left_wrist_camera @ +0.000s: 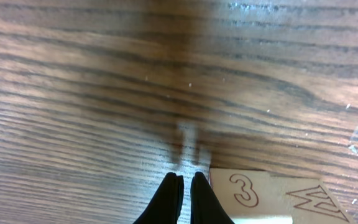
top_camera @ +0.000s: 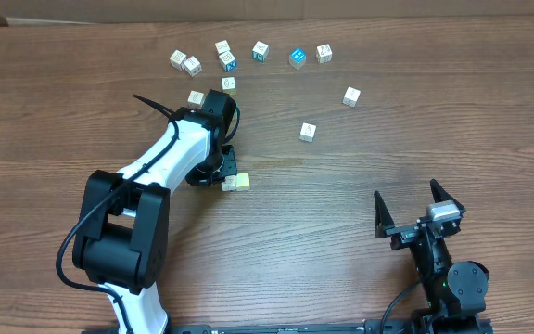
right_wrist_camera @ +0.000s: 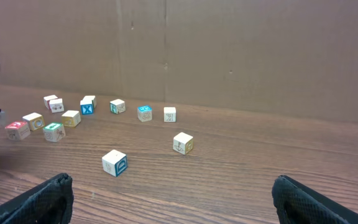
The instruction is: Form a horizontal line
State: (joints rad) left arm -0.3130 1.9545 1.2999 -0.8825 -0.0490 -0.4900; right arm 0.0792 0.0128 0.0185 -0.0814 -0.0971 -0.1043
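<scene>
Just left of centre in the overhead view, the white cube [top_camera: 229,184] and the pale yellow cube [top_camera: 242,180] sit touching side by side. The left gripper [left_wrist_camera: 185,193] is low over the table [top_camera: 341,232] just beside them, fingers pressed together and holding nothing. The blue X cube [top_camera: 230,63] lies in the scatter along the upper edge. The red-faced cube [right_wrist_camera: 17,129] is at the far left of the right wrist view. At lower right of the overhead view the right gripper [top_camera: 418,210] stands spread wide and empty. These cubes look light and rigid, so they should slide readily on the smooth wood and may spin if nudged off-centre. Pinching across two opposite flat faces, or pushing squarely on the middle of one face, seems best.
</scene>
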